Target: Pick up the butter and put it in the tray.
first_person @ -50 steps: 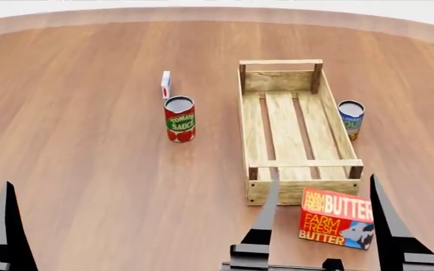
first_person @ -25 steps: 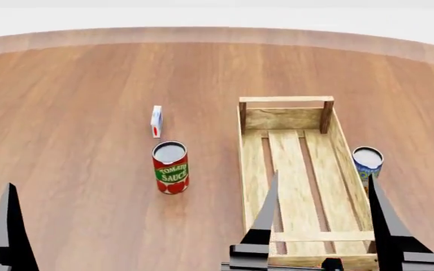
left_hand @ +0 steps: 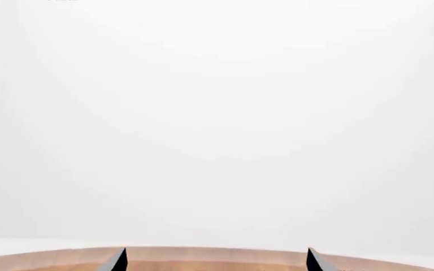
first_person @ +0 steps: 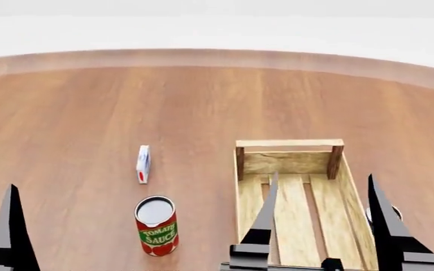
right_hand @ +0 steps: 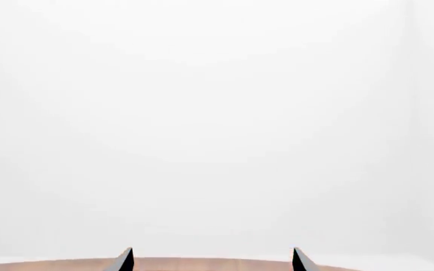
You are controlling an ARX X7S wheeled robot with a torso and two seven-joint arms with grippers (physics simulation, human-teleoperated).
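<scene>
A round wooden table (first_person: pixel 89 113) fills most of the head view, its curved far edge running across toward 12 o'clock against a plain white backdrop. A tomato sauce can (first_person: pixel 156 226) stands upright toward 7 o'clock from the table's middle, red label with green band, grey lid facing up. A small white carton (first_person: pixel 142 164) with blue and red markings stands beyond it toward 11 o'clock, well apart. At 4 o'clock, only the rim of a second can (first_person: pixel 393 213) shows.

A red cylindrical tin can (first_person: pixel 156 226) with a green "TOMATO SAUCE" label, a white-blue-red small carton (first_person: pixel 142 164), and a light-wood slatted crate (first_person: pixel 288 163) with darker corner posts on a brown wood-grain round table (first_person: pixel 89 124).
</scene>
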